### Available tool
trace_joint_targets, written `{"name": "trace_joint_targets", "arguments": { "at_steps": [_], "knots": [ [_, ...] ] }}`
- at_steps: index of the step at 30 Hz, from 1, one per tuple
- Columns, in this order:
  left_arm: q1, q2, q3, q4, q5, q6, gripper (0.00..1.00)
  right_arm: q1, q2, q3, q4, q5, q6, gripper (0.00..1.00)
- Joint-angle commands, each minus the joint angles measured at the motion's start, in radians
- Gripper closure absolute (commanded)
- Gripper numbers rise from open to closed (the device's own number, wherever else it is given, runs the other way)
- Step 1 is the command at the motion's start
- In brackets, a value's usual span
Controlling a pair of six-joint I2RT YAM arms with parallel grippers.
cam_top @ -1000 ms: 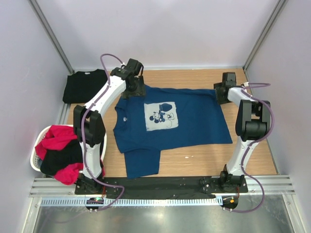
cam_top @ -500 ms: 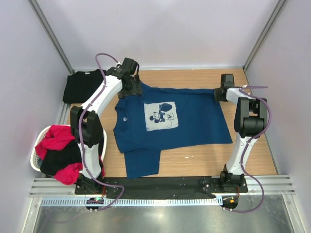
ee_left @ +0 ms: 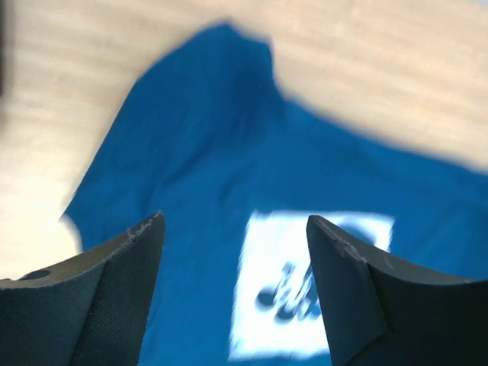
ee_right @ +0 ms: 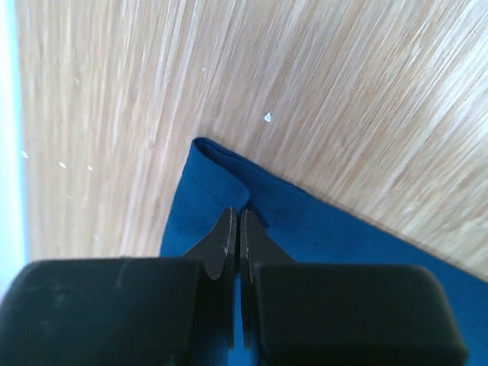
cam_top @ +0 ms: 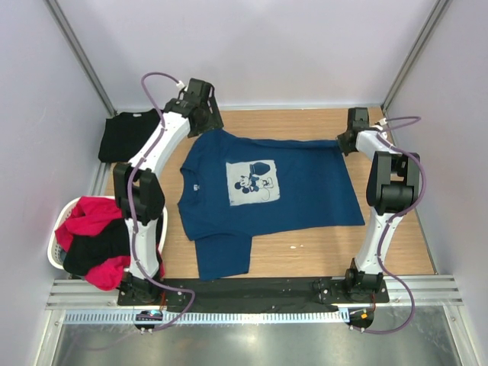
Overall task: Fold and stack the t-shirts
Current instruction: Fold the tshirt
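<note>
navy tee [cam_top: 305,187] lies flat, centre of the top view, print [cam_top: 253,181] facing up. Collar is at frame left, hem at frame right. One sleeve reaches toward the lower edge of frame, the other toward upper left. Fully spread, no fold made yet. It looks laid out so the first fold has straight edges to work from.

right gripper [cam_top: 345,143] is at the tee's upper-right corner. In the wrist view its fingers [ee_right: 226,242] are pressed together on a small ridge of blue cloth just inside the hem corner. Reads as a pinch on that corner, likely the anchor or lift point for folding the far edge over.

left gripper [cam_top: 204,116] is at the upper-left end, over the far sleeve. In its wrist view the fingers [ee_left: 114,263] are spread with nothing between them, and the tee sits below, blurred. They don't touch the cloth. My guess is it's lining up the matching grab, so both far corners move together.

The table [cam_top: 305,252] shows bare wood around the tee.

folded black tee [cam_top: 130,136] sits upper left, apart from the navy one. Probably the base of the stack.

basket [cam_top: 55,242] at lower left holds a red tee [cam_top: 91,217] and a black one [cam_top: 95,250], crumpled and waiting.

Risk: a one-sided pinch would drag the shirt askew.
</note>
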Motion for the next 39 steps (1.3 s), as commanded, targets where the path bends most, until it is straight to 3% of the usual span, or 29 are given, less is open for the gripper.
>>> {"name": "trace_joint_targets", "arguments": {
  "at_steps": [1, 9, 18, 22, 26, 32, 35, 36, 39],
  "knots": [
    [0.010, 0.072, 0.051, 0.175, -0.029, -0.062, 0.23, 0.005, -0.025, 0.082, -0.034, 0.020, -0.215, 0.99],
    [0.012, 0.275, 0.172, 0.286, -0.141, -0.202, 0.16, 0.013, -0.011, 0.100, -0.048, -0.006, -0.513, 0.99],
    [0.010, 0.411, 0.277, 0.450, -0.275, -0.078, 0.13, 0.014, -0.028, 0.020, -0.009, -0.028, -0.540, 0.99],
    [0.010, 0.491, 0.364, 0.436, -0.195, -0.036, 0.15, 0.014, -0.025, 0.017, -0.011, -0.029, -0.540, 0.99],
    [0.001, 0.522, 0.351, 0.393, -0.152, -0.030, 0.21, 0.014, -0.022, 0.018, -0.015, -0.029, -0.535, 0.99],
    [-0.011, 0.504, 0.309, 0.362, -0.186, 0.033, 0.52, 0.014, -0.016, 0.029, -0.023, -0.028, -0.526, 0.99],
    [-0.011, 0.476, 0.300, 0.359, -0.173, 0.071, 0.78, 0.014, -0.016, 0.030, -0.025, -0.019, -0.530, 0.99],
    [-0.013, 0.470, 0.302, 0.359, -0.186, 0.085, 0.96, 0.014, -0.015, 0.030, -0.023, -0.019, -0.532, 0.99],
    [-0.013, 0.422, 0.303, 0.364, -0.209, 0.116, 1.00, 0.016, -0.012, 0.027, -0.022, -0.023, -0.526, 0.99]
  ]
}}
